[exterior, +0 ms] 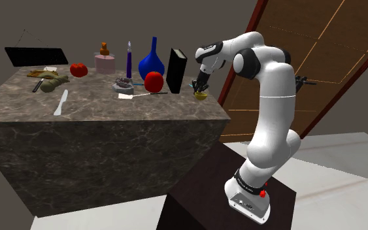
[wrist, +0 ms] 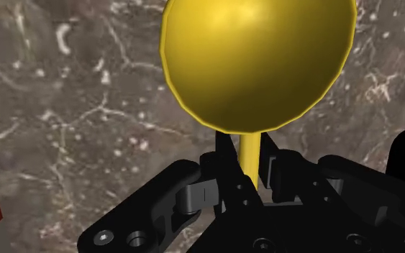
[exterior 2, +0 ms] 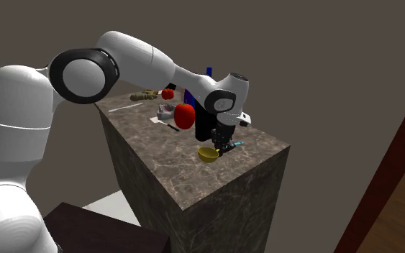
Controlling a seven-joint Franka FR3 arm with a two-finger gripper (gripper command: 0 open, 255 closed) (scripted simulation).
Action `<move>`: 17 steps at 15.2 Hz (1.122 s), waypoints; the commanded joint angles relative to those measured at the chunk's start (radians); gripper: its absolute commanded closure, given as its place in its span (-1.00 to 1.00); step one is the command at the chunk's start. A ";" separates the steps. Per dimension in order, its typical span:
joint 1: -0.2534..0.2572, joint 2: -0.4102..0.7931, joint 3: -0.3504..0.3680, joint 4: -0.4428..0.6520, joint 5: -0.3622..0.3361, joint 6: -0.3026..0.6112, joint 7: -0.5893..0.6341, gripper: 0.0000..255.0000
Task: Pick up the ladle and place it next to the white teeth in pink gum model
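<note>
The end effector (wrist: 247, 164) clasps the ladle (wrist: 258, 57) by its handle at the counter (exterior: 110, 108); carrying and placing apparently remain.

On stone counter (exterior: 97, 111): blue vase (exterior: 152, 62), black book (exterior: 176, 70), red fruit (exterior: 153, 81)

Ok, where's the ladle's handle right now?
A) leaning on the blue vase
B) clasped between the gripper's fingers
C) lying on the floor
B: in the wrist view the yellow handle of the ladle sits between the two black fingers, which close on it.
</note>
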 commanded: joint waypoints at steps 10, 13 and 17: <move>0.002 -0.016 -0.003 0.015 -0.008 -0.031 0.009 1.00; 0.003 -0.032 -0.007 0.033 -0.016 -0.062 0.018 1.00; 0.004 -0.050 -0.011 0.060 -0.026 -0.105 0.030 1.00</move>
